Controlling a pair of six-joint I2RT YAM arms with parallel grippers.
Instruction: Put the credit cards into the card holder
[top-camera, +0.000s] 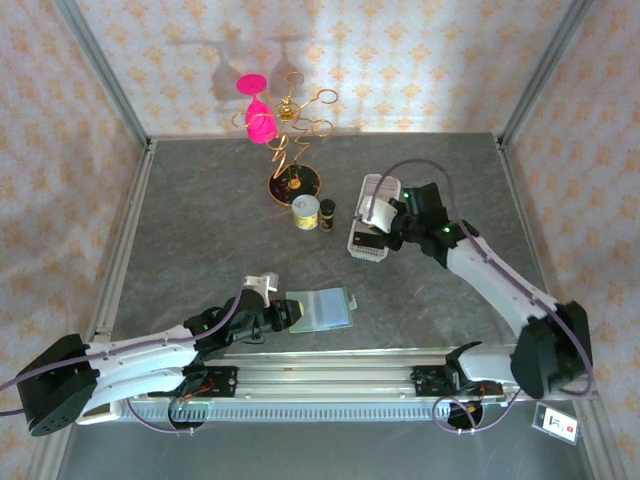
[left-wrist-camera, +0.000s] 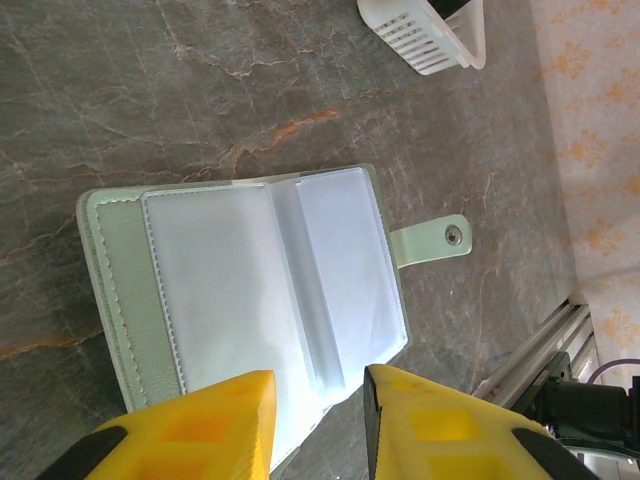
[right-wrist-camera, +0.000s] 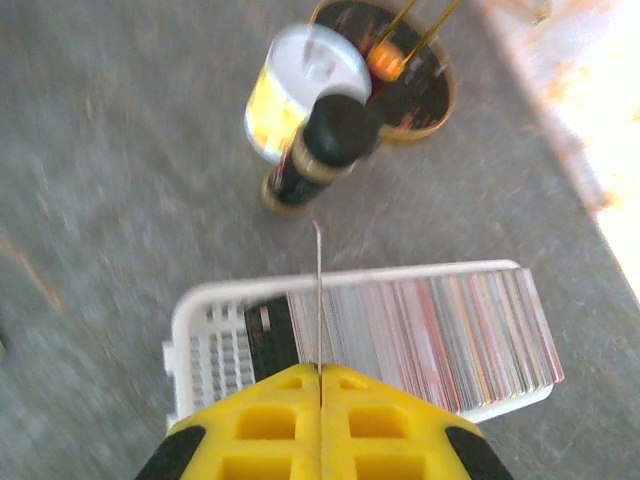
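Along the left edge a metal frame rail (top-camera: 125, 235) borders the table (top-camera: 200, 220), and a broad stretch of bare dark surface lies between that rail and the things in the middle. The left arm lies low along the near rail (top-camera: 340, 365). Its left gripper (top-camera: 283, 316) sits at the left end of the card holder (top-camera: 322, 308).

In the left wrist view the card holder (left-wrist-camera: 230, 290) lies open and flat, pockets up, with its snap tab (left-wrist-camera: 440, 238) sticking out to the far side. The left gripper (left-wrist-camera: 318, 400) has its fingers (left-wrist-camera: 210, 425) parted. The holder's near edge reaches the gap between them, and nothing is pinched. Bare table surrounds the holder on its other sides.

Further back in the middle stand a wire ornament (top-camera: 290, 140), a small jar (top-camera: 306, 212) and a dark bottle (top-camera: 327, 213), close together.

Just right of these is the white tray (top-camera: 375, 183), with the right gripper (top-camera: 383, 225) over it. In the right wrist view the credit cards (right-wrist-camera: 430, 340) stand as a packed row of edges in the tray (right-wrist-camera: 205, 345). The right gripper (right-wrist-camera: 320, 372) has its fingers (right-wrist-camera: 270, 420) pressed together on a single card (right-wrist-camera: 317, 280), seen edge-on and standing above the row. Jar and bottle stand near the tray's left side. Open table runs from the tray to the right frame rail (top-camera: 520, 215).
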